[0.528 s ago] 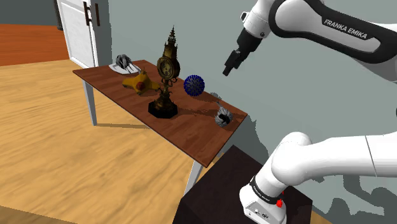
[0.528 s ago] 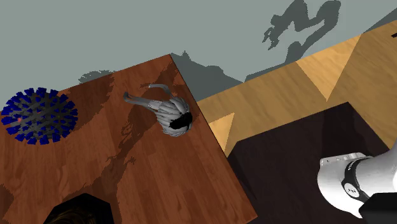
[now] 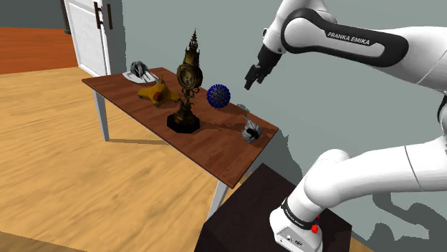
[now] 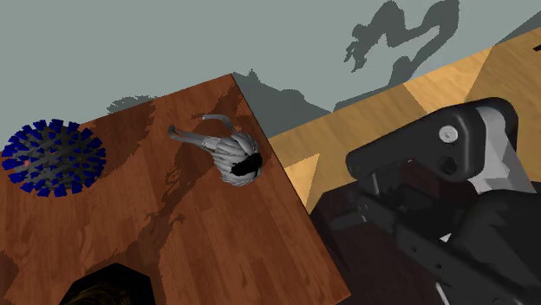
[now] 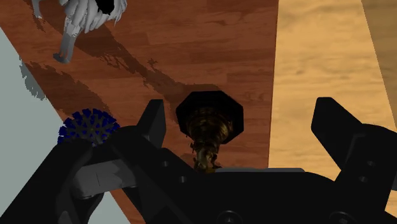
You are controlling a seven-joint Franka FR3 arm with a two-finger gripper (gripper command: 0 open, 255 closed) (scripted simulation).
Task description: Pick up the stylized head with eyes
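Note:
A grey ribbed head-like piece (image 3: 251,131) with a black hollow and trailing tentacles lies near the table's end closest to the stand. It also shows in the second exterior view (image 4: 232,158), by the table's corner, and partly in the wrist view (image 5: 86,14). A second grey striped piece (image 3: 140,71) lies at the far end. I cannot tell eyes on either. My gripper (image 3: 248,84) hangs high above the table, nearer the wall, open and empty. In the wrist view its fingers (image 5: 242,111) stand wide apart over the clock's base.
On the brown wooden table (image 3: 215,150) stand a tall ornate brass clock (image 3: 188,79), a blue spiky ball (image 3: 218,95) and a yellow figure (image 3: 159,91). A grey wall runs behind. Wood floor (image 3: 64,157) lies in front, with a white door at the far left.
The arm has swung toward the shoulder view's left, carrying the gripper over the table. Its black hand has come into the second exterior view's lower right. The objects have not moved.

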